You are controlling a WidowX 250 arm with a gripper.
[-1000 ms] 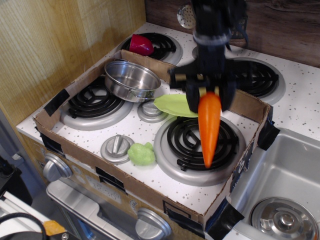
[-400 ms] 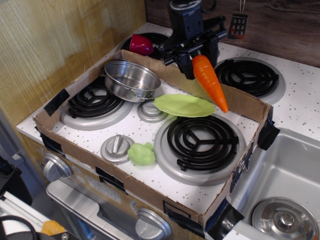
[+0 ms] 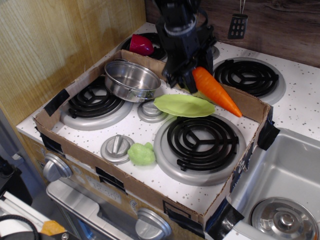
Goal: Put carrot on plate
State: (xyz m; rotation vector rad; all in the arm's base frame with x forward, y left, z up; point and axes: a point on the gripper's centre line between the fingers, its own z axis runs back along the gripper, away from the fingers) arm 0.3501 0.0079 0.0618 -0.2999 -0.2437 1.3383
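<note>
The orange carrot (image 3: 216, 91) is held at its thick end by my gripper (image 3: 187, 79), which is shut on it. The carrot slants down to the right, its tip over the cardboard box's back wall. It hangs just above the back right edge of the lime-green plate (image 3: 184, 105). The plate lies tilted on the stove between two burners. The carrot's green stem is hidden by the gripper fingers.
A steel pot (image 3: 131, 80) sits at the back left of the cardboard box (image 3: 125, 182). A pale green lumpy toy (image 3: 141, 153) lies near the front. A red cup (image 3: 141, 45) lies on its side behind the box. A sink (image 3: 285, 190) is at the right.
My gripper has carried the carrot from above the front right burner back towards the plate's far edge; the carrot tilted from vertical to slanting right.
</note>
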